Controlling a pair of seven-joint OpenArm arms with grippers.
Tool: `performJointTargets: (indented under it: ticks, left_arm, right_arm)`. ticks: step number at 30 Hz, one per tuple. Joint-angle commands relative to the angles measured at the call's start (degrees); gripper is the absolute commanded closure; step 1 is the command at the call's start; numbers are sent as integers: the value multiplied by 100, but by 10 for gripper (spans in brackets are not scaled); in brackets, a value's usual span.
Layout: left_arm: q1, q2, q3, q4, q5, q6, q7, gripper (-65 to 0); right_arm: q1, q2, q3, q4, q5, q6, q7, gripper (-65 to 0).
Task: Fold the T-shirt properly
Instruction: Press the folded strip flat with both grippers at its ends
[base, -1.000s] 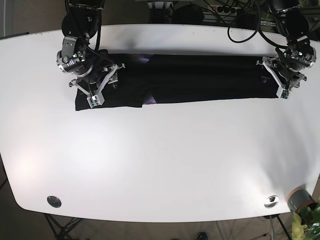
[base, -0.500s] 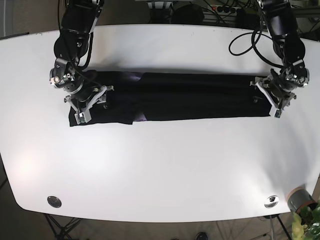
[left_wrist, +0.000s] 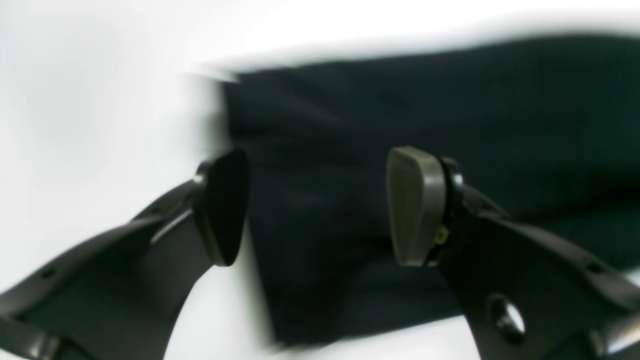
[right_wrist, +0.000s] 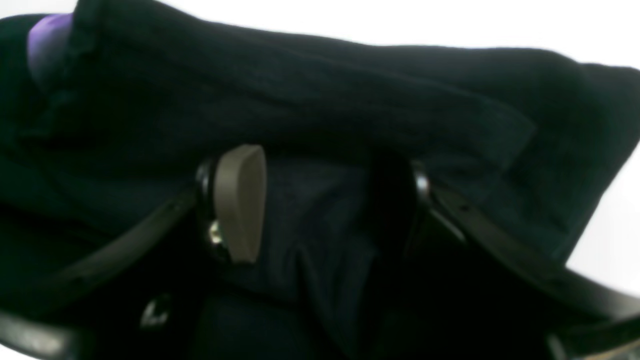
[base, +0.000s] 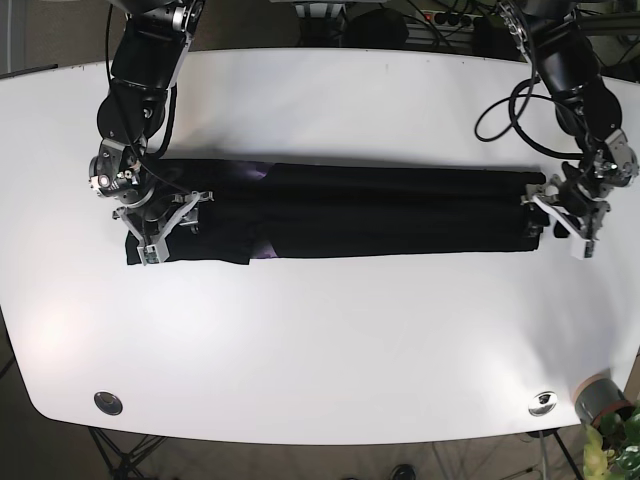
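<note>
The black T-shirt (base: 380, 212) lies as a long folded strip across the white table (base: 320, 340). Purple print shows near its left part, also in the right wrist view (right_wrist: 47, 45). My right gripper (base: 160, 228) stands over the strip's left end, jaws open, with dark cloth (right_wrist: 320, 235) bunched between the fingers (right_wrist: 240, 202). My left gripper (base: 568, 215) stands at the strip's right end, jaws open over the cloth's edge (left_wrist: 320, 207), one finger (left_wrist: 417, 205) over the shirt (left_wrist: 450, 110), the other at its border.
Two round metal fittings (base: 108, 402) (base: 543, 402) sit near the table's front edge. A grey pot (base: 598, 398) with a plant stands off the front right corner. Cables (base: 500, 100) hang from the left arm at the back right.
The shirt strip has slid toward the front of the table with both grippers. My left gripper has ended at the strip's right tip and my right gripper lower at its left end.
</note>
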Motion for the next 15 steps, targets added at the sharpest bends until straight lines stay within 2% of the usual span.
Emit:
performJointTargets:
  ticks: [1, 5, 7, 11, 15]
  left_arm:
    - [-132, -146, -306, 178, -524, 14, 258, -410]
    - [-114, -155, -508, 187, -867, 40, 426, -411]
    - [-106, -155, -517, 169, -867, 40, 426, -428]
    - [-88, -111, -499, 169, -867, 49, 426, -510]
    - [123, -102, -499, 64, -884, 49, 426, -512]
  right_arm:
    - [115, 54, 26, 142, 39, 30, 87, -344]
    - [115, 37, 26, 186, 39, 38, 87, -344]
    - [115, 37, 26, 194, 39, 38, 87, -344]
    - [115, 28, 17, 203, 39, 38, 87, -344]
    - [124, 28, 17, 212, 39, 38, 87, -344]
